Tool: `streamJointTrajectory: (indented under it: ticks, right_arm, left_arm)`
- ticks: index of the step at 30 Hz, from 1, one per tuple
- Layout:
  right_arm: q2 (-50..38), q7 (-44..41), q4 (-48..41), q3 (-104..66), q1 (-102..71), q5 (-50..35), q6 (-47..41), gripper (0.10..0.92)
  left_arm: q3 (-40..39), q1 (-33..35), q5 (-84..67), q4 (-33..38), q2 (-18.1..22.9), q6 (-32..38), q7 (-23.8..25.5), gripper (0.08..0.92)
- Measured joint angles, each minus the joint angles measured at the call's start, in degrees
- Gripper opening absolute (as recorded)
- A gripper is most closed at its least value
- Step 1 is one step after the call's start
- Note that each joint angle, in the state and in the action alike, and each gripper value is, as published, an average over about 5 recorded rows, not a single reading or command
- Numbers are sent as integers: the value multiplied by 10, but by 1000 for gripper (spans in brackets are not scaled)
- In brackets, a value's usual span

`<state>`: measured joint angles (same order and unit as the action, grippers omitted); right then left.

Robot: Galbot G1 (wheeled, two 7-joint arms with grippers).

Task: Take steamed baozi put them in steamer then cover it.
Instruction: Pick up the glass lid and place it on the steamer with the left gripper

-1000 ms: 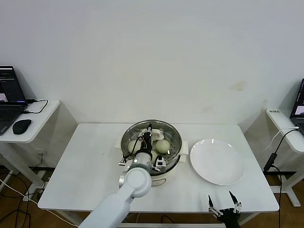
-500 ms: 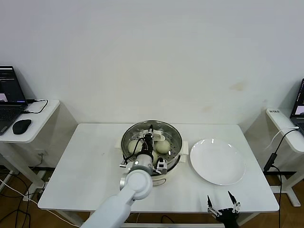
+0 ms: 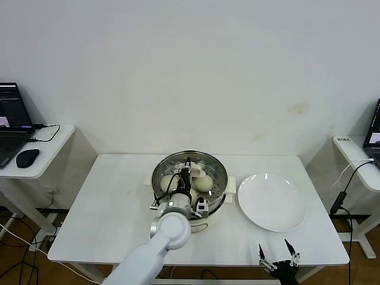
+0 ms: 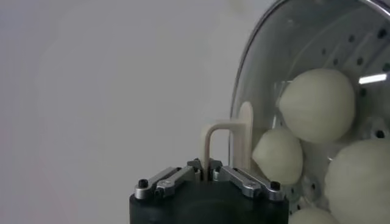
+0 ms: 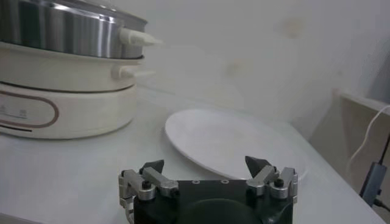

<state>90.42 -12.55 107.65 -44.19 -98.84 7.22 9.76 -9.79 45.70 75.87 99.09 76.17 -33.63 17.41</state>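
Note:
The steamer [image 3: 159, 172] stands mid-table on its cream-white pot base [image 3: 205, 221]. The clear glass cover [image 3: 211, 166] lies over it. My left gripper [image 3: 186, 173] is above the steamer's middle, shut on the cover's cream-white bar handle [image 3: 199, 172]. In the left wrist view the jaws [image 4: 204, 165] pinch the handle [image 4: 223, 141], and several steamed baozi [image 4: 317, 105] show through the glass beside the cover's metal rim [image 4: 242, 79]. Three baozi [image 3: 203, 183] show in the head view. My right gripper [image 3: 279, 259] is open and empty at the table's front edge, below the plate.
An empty flat white plate [image 3: 272, 202] lies right of the steamer; it also shows in the right wrist view [image 5: 231, 143] with the steamer [image 5: 61, 30] to its left. Side desks with laptops stand far left and far right. A mouse [image 3: 27, 157] lies on the left desk.
My left gripper, with the cover's handle in it, has shifted very slightly over the steamer. The right arm has not moved.

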Motion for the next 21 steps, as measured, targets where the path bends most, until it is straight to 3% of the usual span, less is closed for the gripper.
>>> streamJointTrajectory:
  ticks: [6,21]
  right_arm:
    - [0,0,-1,0,0,0,0,823]
    - [0,0,0,2,-1,1,0,823]
  left_arm:
    - [3,0,-1,0,4,2,-5,195]
    - [21,33,-26,54,-23,2,-21,627]
